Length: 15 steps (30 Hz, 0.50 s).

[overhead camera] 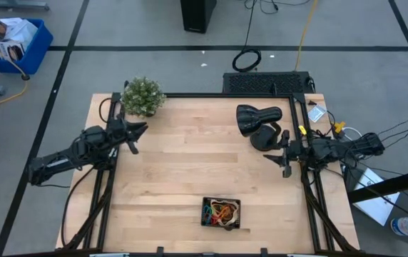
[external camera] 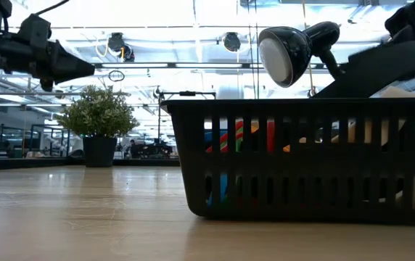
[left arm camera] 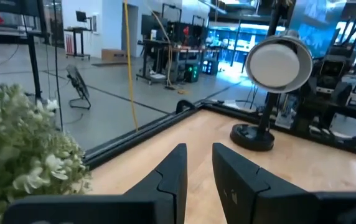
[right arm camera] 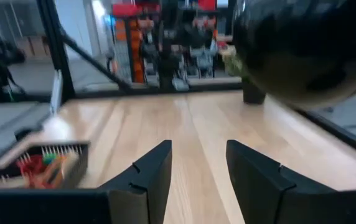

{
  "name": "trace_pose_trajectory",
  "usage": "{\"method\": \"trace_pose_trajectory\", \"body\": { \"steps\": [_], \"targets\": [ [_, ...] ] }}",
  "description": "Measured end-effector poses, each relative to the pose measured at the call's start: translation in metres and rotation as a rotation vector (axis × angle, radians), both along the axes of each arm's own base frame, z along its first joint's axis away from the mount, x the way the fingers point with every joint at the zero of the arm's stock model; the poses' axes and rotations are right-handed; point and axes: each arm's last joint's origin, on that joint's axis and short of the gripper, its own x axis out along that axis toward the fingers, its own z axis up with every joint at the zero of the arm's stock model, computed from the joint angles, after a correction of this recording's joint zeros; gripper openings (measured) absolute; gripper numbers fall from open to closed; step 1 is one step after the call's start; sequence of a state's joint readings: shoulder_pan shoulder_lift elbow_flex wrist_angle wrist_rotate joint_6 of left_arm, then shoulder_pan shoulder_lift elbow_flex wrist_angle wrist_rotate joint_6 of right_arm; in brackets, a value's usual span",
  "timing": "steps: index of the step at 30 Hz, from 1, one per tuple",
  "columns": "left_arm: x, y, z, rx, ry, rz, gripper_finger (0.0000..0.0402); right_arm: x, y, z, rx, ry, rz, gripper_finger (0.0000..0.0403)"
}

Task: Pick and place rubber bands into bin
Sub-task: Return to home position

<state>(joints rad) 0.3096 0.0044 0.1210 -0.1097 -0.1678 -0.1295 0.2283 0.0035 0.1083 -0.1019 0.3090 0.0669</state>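
Note:
The bin (overhead camera: pixel 206 214), a small black slotted tray, sits near the table's front edge at the middle. Inside it lie the rubber bands (overhead camera: pixel 222 210), a tangle of red, orange and green loops, also seen through the slots in the low view (external camera: pixel 226 138) and in the right wrist view (right arm camera: pixel 38 168). My left gripper (overhead camera: pixel 138 132) hangs level over the table's left side beside the plant, its fingers (left arm camera: pixel 177 163) a narrow gap apart with nothing between them. My right gripper (overhead camera: pixel 279 158) hangs level over the right side next to the lamp, open and holding nothing (right arm camera: pixel 198 144).
A potted plant (overhead camera: pixel 143 96) stands at the far left corner. A black desk lamp (overhead camera: pixel 257 121) stands at the far right, close to my right gripper. Bare wood lies between the two arms and the bin. Black frame rails run along the table's edges.

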Motion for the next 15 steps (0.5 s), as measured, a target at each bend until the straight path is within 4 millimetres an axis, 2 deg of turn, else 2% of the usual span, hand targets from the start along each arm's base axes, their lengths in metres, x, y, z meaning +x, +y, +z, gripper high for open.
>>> {"method": "trace_pose_trajectory", "body": {
  "steps": [8, 15],
  "targets": [
    [0.005, 0.001, -0.02, -0.044, 0.034, -0.002, 0.0081, 0.002, 0.0, -0.002, -0.027, -0.027, 0.002, 0.015],
    [0.005, 0.001, -0.02, -0.038, 0.032, -0.01, 0.0081, 0.002, 0.0, -0.003, -0.028, -0.022, 0.003, 0.0145]
  ]
}}
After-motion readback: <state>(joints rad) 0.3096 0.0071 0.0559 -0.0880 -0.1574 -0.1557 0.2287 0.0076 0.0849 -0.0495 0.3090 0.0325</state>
